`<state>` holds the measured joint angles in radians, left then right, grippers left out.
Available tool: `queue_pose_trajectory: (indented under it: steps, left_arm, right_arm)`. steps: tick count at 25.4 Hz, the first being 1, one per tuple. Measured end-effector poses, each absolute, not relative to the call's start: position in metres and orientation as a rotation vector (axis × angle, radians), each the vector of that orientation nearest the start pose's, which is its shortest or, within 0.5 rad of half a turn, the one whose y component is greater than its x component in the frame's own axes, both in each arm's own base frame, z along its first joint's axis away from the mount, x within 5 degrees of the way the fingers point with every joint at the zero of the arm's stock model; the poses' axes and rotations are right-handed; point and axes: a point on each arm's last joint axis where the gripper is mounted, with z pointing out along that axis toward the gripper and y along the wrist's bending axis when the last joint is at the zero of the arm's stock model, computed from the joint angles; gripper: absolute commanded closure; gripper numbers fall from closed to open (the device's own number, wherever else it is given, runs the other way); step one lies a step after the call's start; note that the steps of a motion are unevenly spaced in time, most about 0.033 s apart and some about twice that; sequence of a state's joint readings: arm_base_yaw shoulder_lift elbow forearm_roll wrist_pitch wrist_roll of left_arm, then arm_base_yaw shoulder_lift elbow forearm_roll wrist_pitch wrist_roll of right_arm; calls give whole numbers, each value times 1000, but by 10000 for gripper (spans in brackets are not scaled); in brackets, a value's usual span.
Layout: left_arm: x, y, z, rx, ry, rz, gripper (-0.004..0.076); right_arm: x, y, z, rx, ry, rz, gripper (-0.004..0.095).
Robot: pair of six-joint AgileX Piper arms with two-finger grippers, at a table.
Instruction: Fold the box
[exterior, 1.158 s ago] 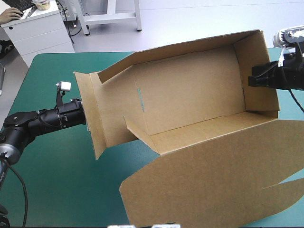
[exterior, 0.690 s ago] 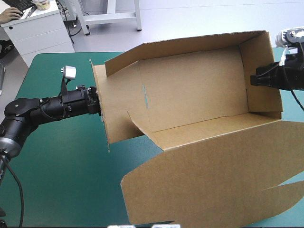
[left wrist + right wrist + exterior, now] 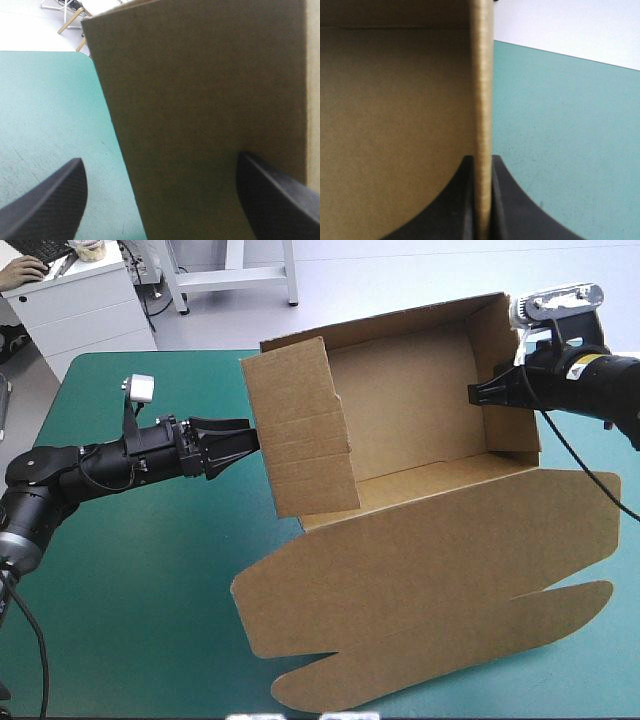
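Observation:
The brown box [image 3: 420,430] stands as an open tray on the teal-green cover, its long lid [image 3: 430,580] lying flat toward the table's near edge. The left end wall [image 3: 300,430] stands upright. My left gripper [image 3: 245,440] is open just outside that wall, its black fingers spread against the board [image 3: 200,110]; in the left wrist view my left gripper [image 3: 160,162] has the wall's outer face across it. My right gripper [image 3: 482,395] is shut on the right end wall [image 3: 510,370], and the right wrist view shows my right gripper [image 3: 482,162] pinching that wall's edge [image 3: 482,90].
The teal-green cover [image 3: 130,570] lies bare left of the box and under the left arm. The lid's rounded tabs [image 3: 330,690] reach close to the table's near edge. The table's far edge runs just behind the box.
The left end wall has swung from splayed outward to upright. My left gripper has moved right behind it with its fingers spread. The box and my right gripper have shifted left.

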<state>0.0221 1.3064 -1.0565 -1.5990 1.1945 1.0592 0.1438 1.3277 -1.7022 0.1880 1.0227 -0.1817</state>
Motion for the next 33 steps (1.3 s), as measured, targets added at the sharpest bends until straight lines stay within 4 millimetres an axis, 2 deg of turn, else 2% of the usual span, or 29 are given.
queue_pose_trajectory:
  steps: [12, 19, 25, 29, 31, 33]
  left_arm:
    - [250, -79, 387, 423, 1708, -1416, 142]
    - [245, -94, 388, 493, 1688, -1448, 142]
    - [244, -96, 389, 506, 1682, -1446, 142]
    - [241, -106, 402, 562, 1655, -1449, 142]
    - [243, -113, 410, 566, 1702, -1374, 142]
    - [249, -119, 414, 546, 1816, -1198, 142]
  right_arm:
    - [259, 51, 493, -264, 2066, 157, 916]
    - [259, 51, 493, -262, 2063, 154, 916]
    - [260, 51, 494, -260, 2054, 155, 916]
    - [265, 62, 489, -279, 2064, 150, 912]
    - [270, 71, 485, -287, 2072, 134, 912]
    - [276, 78, 481, -276, 2078, 113, 912]
